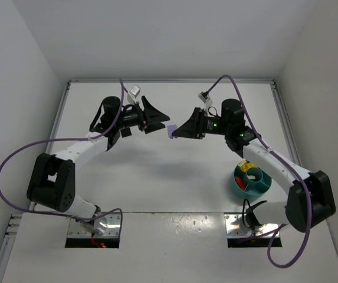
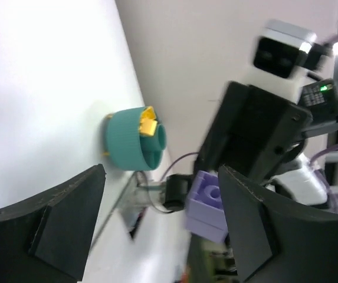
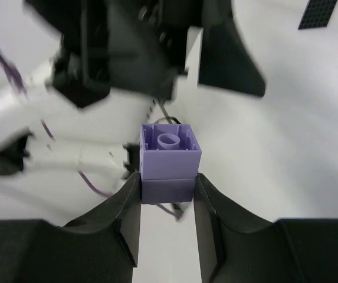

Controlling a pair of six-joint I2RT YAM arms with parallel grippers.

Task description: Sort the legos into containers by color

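Note:
My right gripper (image 3: 167, 190) is shut on a lavender lego brick (image 3: 169, 154) and holds it in the air above the table's middle (image 1: 171, 130). My left gripper (image 1: 160, 122) is open and faces it. In the left wrist view the brick (image 2: 206, 203) hangs just beyond the tips of my open left fingers (image 2: 68, 218), close to the right-hand one; I cannot tell if they touch. The round teal bowl (image 1: 261, 187) stands by the right arm, with a yellow lego (image 1: 250, 171) and a red lego (image 1: 239, 181) in its compartments. The bowl (image 2: 124, 141) and yellow lego (image 2: 148, 124) also show in the left wrist view.
Purple cables loop from both arms over the white table (image 1: 169, 183). White walls close in the table at the back and sides. The arm bases sit on metal plates (image 1: 92, 227) at the near edge.

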